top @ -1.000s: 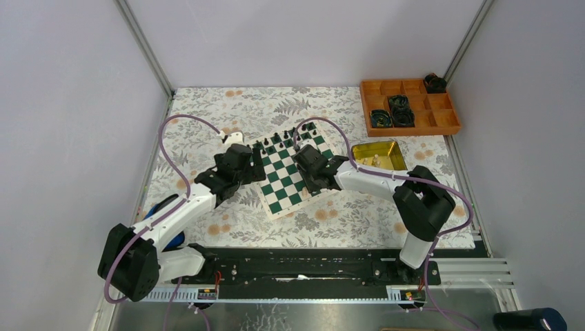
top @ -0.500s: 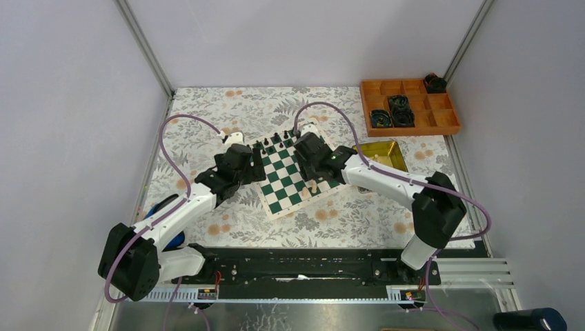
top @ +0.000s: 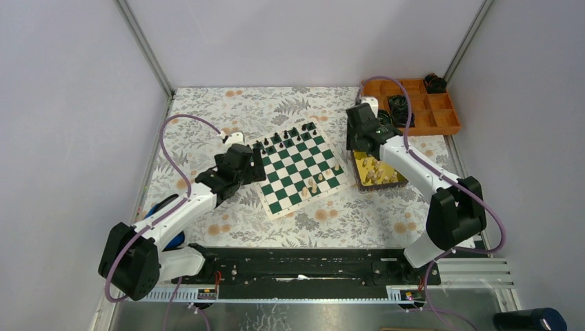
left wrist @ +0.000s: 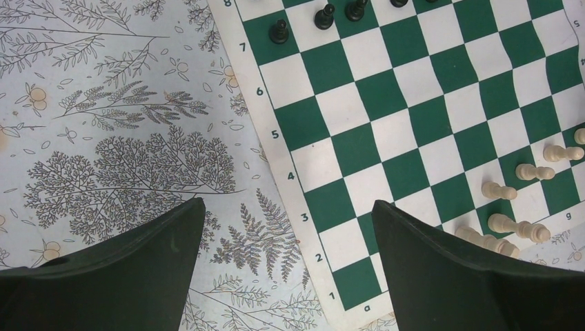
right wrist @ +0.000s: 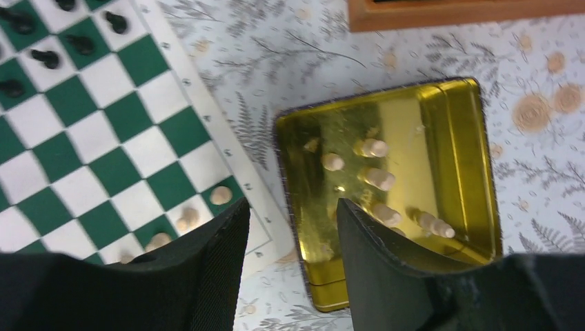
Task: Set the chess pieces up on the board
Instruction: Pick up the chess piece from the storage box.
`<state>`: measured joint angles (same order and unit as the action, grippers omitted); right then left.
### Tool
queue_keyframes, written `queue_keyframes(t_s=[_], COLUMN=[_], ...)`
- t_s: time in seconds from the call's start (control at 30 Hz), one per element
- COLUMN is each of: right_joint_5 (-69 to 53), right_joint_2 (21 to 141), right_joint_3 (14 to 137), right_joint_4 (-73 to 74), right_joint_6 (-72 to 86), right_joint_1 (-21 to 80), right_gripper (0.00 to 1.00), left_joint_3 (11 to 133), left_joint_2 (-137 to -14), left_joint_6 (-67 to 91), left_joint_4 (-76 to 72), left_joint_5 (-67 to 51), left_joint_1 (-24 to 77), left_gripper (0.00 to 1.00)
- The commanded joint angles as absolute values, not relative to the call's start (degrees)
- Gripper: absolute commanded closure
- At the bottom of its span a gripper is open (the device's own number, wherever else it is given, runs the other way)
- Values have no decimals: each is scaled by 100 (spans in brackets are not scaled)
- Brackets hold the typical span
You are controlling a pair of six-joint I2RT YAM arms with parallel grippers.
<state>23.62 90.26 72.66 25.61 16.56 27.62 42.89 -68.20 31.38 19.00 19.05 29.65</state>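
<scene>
The left claw [left wrist: 286, 210] and right claw [right wrist: 291, 207] both gape empty above the floral surface [left wrist: 124, 138], where the thin checkered board [left wrist: 386, 117] carries chess pieces [left wrist: 279, 31] along two edges (cream ones lie in the glossy gold tin [right wrist: 459, 138]).

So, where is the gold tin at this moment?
In the top view the gold tin lies just right of the board, in front of the orange tray, by the right gripper.

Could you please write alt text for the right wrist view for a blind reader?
The open right gripper hovers above the left edge of a gold tin holding cream-white chess pieces. Left of it lies the green-and-white board, black pieces at its upper left, cream ones near the tin.
</scene>
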Motion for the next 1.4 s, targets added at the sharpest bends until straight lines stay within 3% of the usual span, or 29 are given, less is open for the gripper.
queue_keyframes(t_s=[0.0,0.37,1.37], right_joint_5=[2414,1909,1425], right_joint_2=[8959,9536,10636], right_joint_3=[7084,6935,7160], right_joint_4=[2650,2561,2116], right_joint_6=[1863,2054,2013], right_joint_1=[2406,1857,1424], right_gripper=[44,52,62], left_joint_3=[4324,4337,4403], left_joint_2=[-6905,-6941,-7293], left_joint_6=[3076,3059,3014], left_joint_4=[1688,1689,1627], left_joint_5=[1995,2029,2030], left_joint_1=[3015,3014,2999], left_gripper=[1,1,1])
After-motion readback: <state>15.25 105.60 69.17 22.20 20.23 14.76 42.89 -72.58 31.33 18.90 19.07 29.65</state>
